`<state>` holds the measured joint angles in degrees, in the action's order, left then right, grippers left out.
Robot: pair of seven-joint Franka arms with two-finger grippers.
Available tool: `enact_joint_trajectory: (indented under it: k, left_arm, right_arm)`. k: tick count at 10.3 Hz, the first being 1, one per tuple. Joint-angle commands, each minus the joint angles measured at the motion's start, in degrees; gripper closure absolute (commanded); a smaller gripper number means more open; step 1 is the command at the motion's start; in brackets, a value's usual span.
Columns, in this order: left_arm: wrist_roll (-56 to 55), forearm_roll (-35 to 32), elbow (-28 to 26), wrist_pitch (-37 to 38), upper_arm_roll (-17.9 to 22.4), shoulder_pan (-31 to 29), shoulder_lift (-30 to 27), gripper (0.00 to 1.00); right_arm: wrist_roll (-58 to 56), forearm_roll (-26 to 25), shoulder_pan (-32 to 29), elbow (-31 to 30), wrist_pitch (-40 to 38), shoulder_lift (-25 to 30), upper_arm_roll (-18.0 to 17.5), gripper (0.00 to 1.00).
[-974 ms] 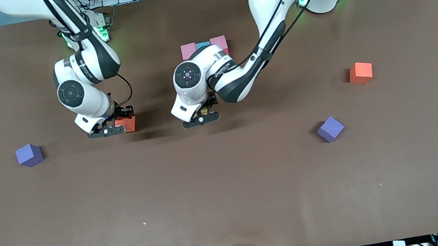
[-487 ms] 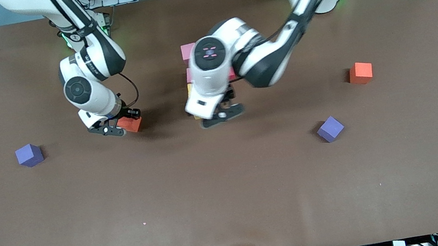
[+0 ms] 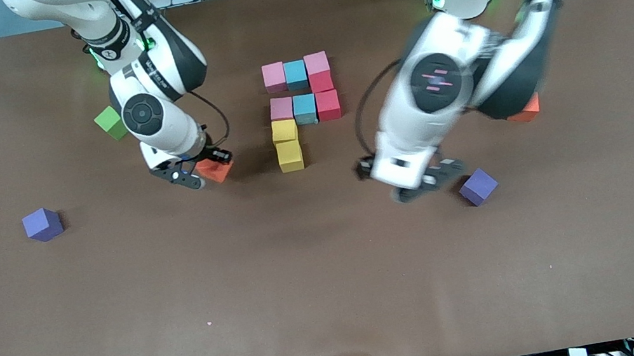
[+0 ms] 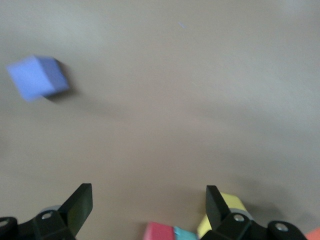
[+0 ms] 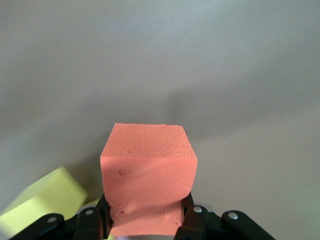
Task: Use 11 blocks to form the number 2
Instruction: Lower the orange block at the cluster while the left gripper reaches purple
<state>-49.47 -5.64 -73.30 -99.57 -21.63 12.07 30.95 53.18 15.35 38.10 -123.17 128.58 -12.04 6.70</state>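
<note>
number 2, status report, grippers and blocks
Right gripper shut on orange block, beside the yellow blocks. Left gripper open, empty, near purple block. Number 2 unfinished.

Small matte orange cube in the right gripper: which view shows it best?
The right wrist view: the orange cube stands large in its lower middle, clamped between the right gripper's fingers. The front view shows the cube partly covered; the left wrist view doesn't show it clearly.

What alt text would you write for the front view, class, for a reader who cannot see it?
Nine coloured cubes form an unfinished number 2 mid-table. The right gripper holds an orange cube beside its yellow cubes, while the open left gripper hangs by a purple cube.
</note>
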Motion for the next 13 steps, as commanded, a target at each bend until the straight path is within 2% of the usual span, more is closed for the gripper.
enact_joint_trajectory:
  k: [1,4,5,7,10,13]
  left_arm:
    - [7.44,1.08,-3.96,1.30,-0.16,-7.56,-4.05,0.00]
    - [10.71,0.11,-5.27,1.22,0.19,-13.99,-3.10,0.00]
    - [10.71,-1.46,-7.28,0.70,0.19,-16.00,-2.57,0.00]
    - [8.44,-1.74,-15.86,-6.38,0.10,-19.96,-3.87,0.00]
    - [3.63,-0.95,-22.05,-15.18,0.01,-21.21,-2.48,0.00]
    - [-3.52,-0.95,-22.68,-19.25,-0.16,-20.68,0.59,0.00]
  right_arm:
    - [7.25,3.45,2.67,9.32,-2.11,-5.70,0.16,0.89]
    - [17.80,6.43,7.76,19.33,-1.32,-12.98,0.25,0.89]
    - [22.45,6.53,8.82,23.46,-1.32,-15.79,0.16,0.89]
    - [32.11,6.53,10.93,30.85,-1.40,-21.42,0.25,0.90]
    - [41.80,6.53,13.04,31.85,-1.40,-22.76,0.25,0.91]
    - [50.77,6.36,14.89,31.94,-1.14,-24.43,0.25,0.91]
